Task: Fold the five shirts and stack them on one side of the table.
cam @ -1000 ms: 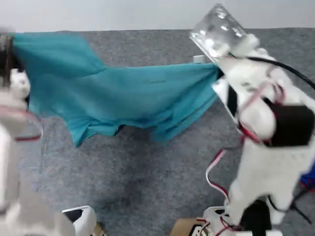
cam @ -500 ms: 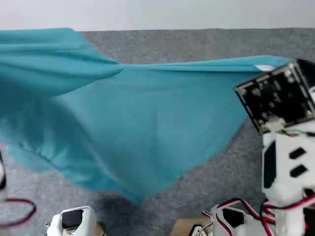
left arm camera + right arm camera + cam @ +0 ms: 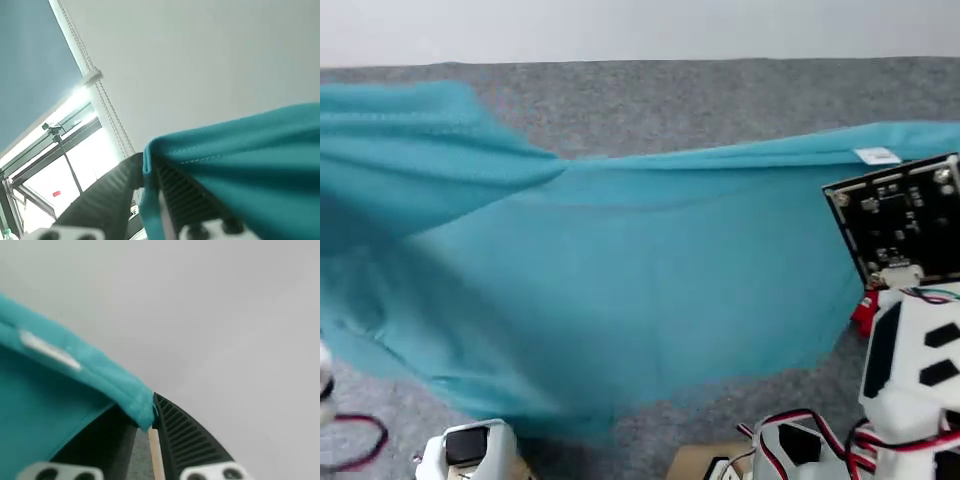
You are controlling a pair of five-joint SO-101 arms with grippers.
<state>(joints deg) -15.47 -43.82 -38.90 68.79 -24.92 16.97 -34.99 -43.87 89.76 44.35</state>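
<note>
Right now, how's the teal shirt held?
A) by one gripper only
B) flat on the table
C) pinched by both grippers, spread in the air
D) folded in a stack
C: the left gripper and right gripper each clamp an edge of the shirt.

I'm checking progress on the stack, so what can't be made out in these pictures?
Table under the teal shirt, high view: the lifted cloth covers most of it, so any folded stack there cannot be judged.
Shirt's left end, high view: cut off by the left edge.
Shirt's lower hem, high view: blurred.
Rest of the shirt, wrist views: cut off beyond the hem pinched by the left gripper and right gripper.
</note>
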